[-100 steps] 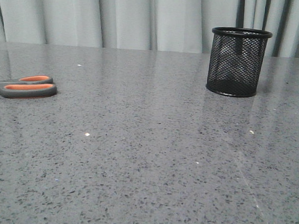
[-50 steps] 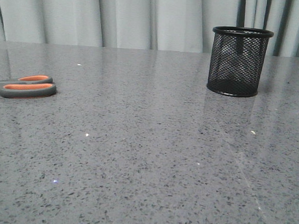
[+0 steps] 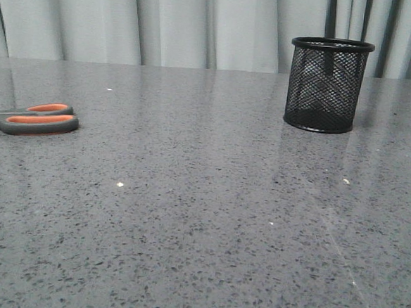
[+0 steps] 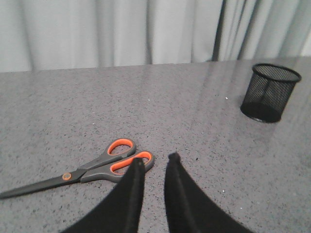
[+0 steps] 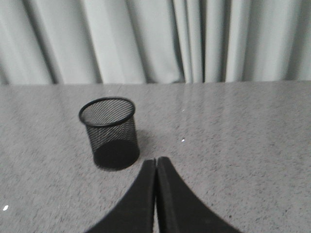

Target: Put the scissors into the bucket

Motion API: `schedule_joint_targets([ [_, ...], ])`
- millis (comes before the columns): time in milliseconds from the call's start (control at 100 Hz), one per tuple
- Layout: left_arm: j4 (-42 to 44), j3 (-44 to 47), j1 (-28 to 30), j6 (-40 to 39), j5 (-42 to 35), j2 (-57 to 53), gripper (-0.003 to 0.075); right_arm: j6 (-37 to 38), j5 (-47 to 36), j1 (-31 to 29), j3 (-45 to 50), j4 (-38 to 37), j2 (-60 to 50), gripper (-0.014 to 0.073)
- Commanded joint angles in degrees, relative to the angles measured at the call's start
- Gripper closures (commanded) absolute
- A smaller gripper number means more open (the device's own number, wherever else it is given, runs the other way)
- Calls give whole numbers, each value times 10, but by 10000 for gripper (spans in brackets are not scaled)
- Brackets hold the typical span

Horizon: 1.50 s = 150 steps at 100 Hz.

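Note:
The scissors point(image 3: 33, 119), dark grey with orange-lined loops, lie flat at the table's left edge in the front view, blades cut off by the frame. In the left wrist view the whole scissors point(image 4: 92, 169) show, closed. My left gripper point(image 4: 156, 160) is open and empty, above the table, one fingertip over the nearer handle loop. The black mesh bucket point(image 3: 328, 85) stands upright at the far right; it also shows in the left wrist view point(image 4: 269, 92) and the right wrist view point(image 5: 110, 132). My right gripper point(image 5: 156, 160) is shut and empty, well above the table.
The grey speckled table point(image 3: 201, 210) runs back to pale grey curtains point(image 3: 200, 23). Neither arm shows in the front view.

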Motion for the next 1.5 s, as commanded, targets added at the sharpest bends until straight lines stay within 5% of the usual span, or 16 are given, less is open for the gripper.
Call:
schedule_joint_targets([
  [0, 12, -50, -29, 41, -13, 46, 474, -11, 9, 18, -40, -3, 36, 571],
  [200, 186, -149, -88, 41, 73, 178, 444, -11, 43, 31, -51, 1, 62, 130],
  [290, 253, -205, -112, 41, 99, 253, 438, -11, 43, 31, -51, 1, 64, 25],
  [500, 417, -347, -170, 41, 180, 422, 280, -11, 34, 31, -51, 1, 64, 43],
  [650, 505, -396, -192, 41, 204, 512, 297, -11, 32, 31, -51, 1, 64, 43],
  [850, 495, -447, -183, 47, 304, 600, 430, -11, 32, 36, -51, 4, 64, 43],
  [1110, 419, -532, -134, 231, 352, 667, 416, -11, 30, 57, -51, 4, 64, 43],
  [1490, 378, -569, -76, 294, 376, 725, 396, -11, 31, 63, -51, 4, 64, 43],
])
